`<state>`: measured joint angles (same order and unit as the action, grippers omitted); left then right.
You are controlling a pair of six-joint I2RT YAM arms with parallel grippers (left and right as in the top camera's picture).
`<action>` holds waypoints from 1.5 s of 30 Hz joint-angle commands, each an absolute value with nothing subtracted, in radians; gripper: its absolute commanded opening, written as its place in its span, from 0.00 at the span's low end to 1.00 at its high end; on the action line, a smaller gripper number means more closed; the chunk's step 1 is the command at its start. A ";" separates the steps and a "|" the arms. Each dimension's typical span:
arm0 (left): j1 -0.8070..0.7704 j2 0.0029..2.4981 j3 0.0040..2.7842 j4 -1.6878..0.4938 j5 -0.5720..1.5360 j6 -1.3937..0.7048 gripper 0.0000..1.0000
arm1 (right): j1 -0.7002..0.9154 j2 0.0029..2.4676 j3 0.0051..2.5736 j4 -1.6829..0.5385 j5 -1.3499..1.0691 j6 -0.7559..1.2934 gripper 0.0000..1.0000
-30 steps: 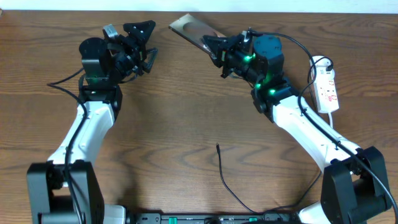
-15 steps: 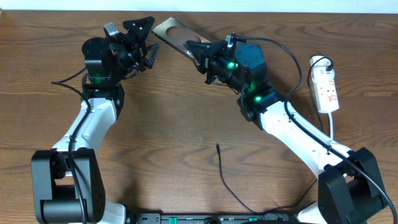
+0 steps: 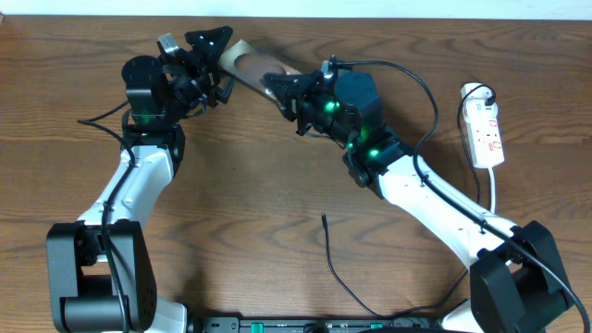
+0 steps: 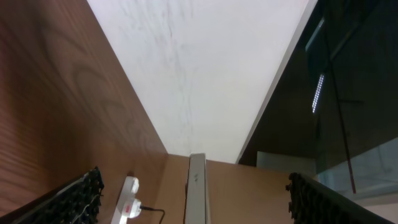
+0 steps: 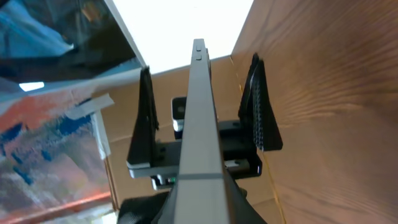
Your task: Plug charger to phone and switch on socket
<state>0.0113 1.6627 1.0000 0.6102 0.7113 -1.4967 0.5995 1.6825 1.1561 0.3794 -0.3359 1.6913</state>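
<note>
My right gripper (image 3: 277, 88) is shut on the phone (image 3: 248, 65), a brown glossy slab held roughly flat above the table's back. The phone's far end sits between the spread fingers of my open left gripper (image 3: 218, 63), which do not visibly touch it. In the left wrist view the phone's pale edge (image 4: 196, 186) stands midway between the fingers. In the right wrist view the phone (image 5: 202, 118) runs out from my jaws (image 5: 200, 202). The charger (image 3: 339, 268), a thin black cable, lies at the front, tip free. The socket (image 3: 486, 129) lies at the far right.
The socket's white plug and black cord (image 3: 481, 92) curl at its far end, and the socket also shows in the left wrist view (image 4: 127, 202). A black cable from the right arm loops above the table near the socket. Bare wood lies between the arms.
My right arm has carried the phone leftward to the left gripper. The phone's end is now between the left fingers. The left arm, charger and socket have barely moved.
</note>
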 commanded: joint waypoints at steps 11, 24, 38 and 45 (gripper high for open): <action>0.014 1.663 1.019 0.687 0.777 -1.491 0.64 | 0.618 1.676 1.171 0.366 -0.319 1.651 0.02; 0.014 1.663 1.019 0.706 0.800 -1.491 0.39 | 0.625 1.676 1.171 0.366 -0.319 1.652 0.02; 0.003 1.663 1.019 0.714 0.804 -1.506 0.31 | 0.643 1.676 1.171 0.366 -0.279 1.651 0.01; -0.006 1.663 1.019 0.714 0.801 -1.505 0.19 | 0.643 1.676 1.171 0.366 -0.279 1.651 0.02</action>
<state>0.0120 1.6676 1.0000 0.6891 0.7605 -1.5101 0.6312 1.6817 1.1587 0.3775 -0.2863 1.6661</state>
